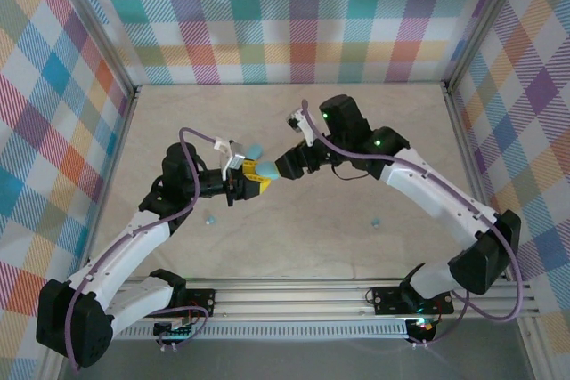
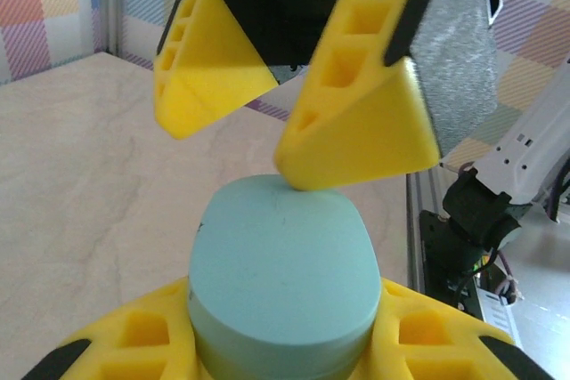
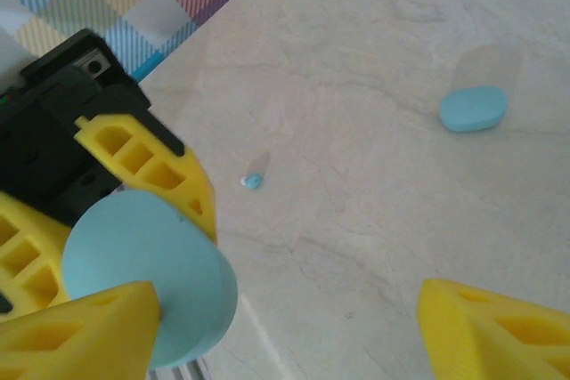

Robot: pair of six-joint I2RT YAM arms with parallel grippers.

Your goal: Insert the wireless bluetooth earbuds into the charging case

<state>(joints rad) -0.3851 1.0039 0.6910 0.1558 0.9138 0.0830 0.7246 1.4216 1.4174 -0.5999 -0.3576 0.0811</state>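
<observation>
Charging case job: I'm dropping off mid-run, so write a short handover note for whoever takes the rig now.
Left gripper: shut on a light-blue case, held above the table; its lid looks closed.
Right gripper: open, one finger touching that case's rim.
Second case lies on the table, and two earbuds lie loose there.
Done: one case is in hand.
Left: open it and seat the earbuds.

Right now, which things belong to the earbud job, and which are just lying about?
Job: held light-blue oval case; two loose tiny pale-teal earbuds; probably the second light-blue oval case.
Lying about: purple cables; aluminium rail; checked walls.
</observation>
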